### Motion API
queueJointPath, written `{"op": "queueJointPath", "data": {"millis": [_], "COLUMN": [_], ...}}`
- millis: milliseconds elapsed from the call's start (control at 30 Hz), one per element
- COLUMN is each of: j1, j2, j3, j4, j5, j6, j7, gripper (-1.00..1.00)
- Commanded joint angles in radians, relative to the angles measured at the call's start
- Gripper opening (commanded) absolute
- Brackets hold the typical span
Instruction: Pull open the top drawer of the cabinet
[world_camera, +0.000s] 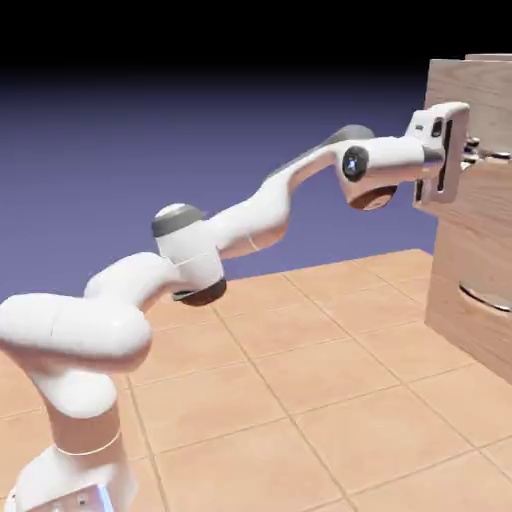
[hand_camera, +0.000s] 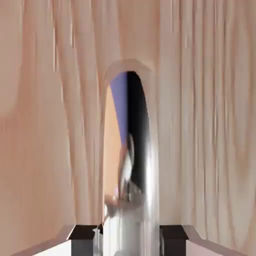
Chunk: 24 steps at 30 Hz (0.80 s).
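The cabinet (world_camera: 478, 200) was cut off at the exterior view's right edge, so the top drawer (world_camera: 492, 125) showed only partly. Its handle (world_camera: 488, 154) was largely hidden behind the gripper (world_camera: 470, 150). The hand view alone showed that handle (hand_camera: 131, 165) between the fingertips (hand_camera: 83, 234), jaws closed narrowly around it against the drawer front.

No readable text, labels, brands or numbers anywhere.
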Motion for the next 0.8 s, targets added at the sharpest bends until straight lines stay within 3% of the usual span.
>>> {"op": "queueJointPath", "data": {"millis": [0, 667, 700, 767], "j1": [0.022, 0.514, 0.514, 0.548], "j2": [-0.005, -0.105, -0.105, -0.105], "j3": [0.000, -0.042, -0.042, -0.047], "j4": [-0.036, -0.758, -0.758, -0.794], "j5": [0.004, -0.070, -0.070, -0.084], "j6": [-0.013, -0.245, -0.245, -0.249], "j7": [-0.009, -0.114, -0.114, -0.121], "gripper": [-1.00, -1.00, 1.00, 1.00]}}
